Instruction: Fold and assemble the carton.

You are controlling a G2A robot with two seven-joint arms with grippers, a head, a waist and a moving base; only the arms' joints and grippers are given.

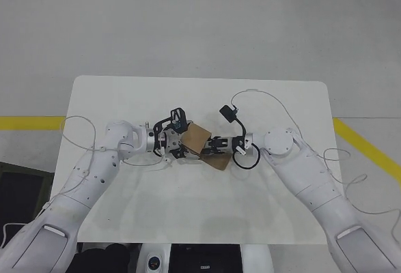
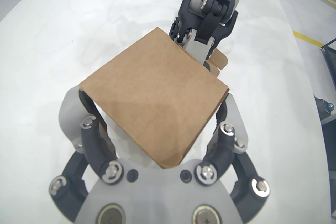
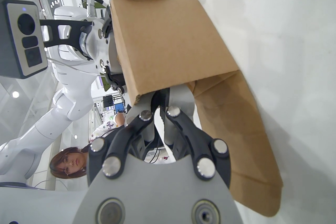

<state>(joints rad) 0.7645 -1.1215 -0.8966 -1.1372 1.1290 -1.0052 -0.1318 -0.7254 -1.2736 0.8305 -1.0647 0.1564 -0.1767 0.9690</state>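
- The carton (image 1: 197, 138) is brown cardboard. It sits over the middle of the white table (image 1: 118, 102), tilted, between the two grippers.
- The left gripper (image 1: 177, 141) is at the carton's end nearer the left arm. In the left wrist view its jaws stand wide, one finger (image 2: 78, 101) against each side edge of the carton (image 2: 155, 109), so the carton's full width lies between them.
- The right gripper (image 1: 210, 145) meets the carton from the opposite end. In the right wrist view its jaws are narrow, almost together, and reach in under the edge of the carton's (image 3: 168, 43) top panel. They appear to be shut at that edge.
- From the left wrist view the right gripper (image 2: 195, 47) comes down onto the far edge of the carton, touching it.
- One long flap (image 3: 236, 135) is open at the right gripper's end and hangs away from the carton's body toward the table.
- Whether the flap's tip touches the table cannot be told.
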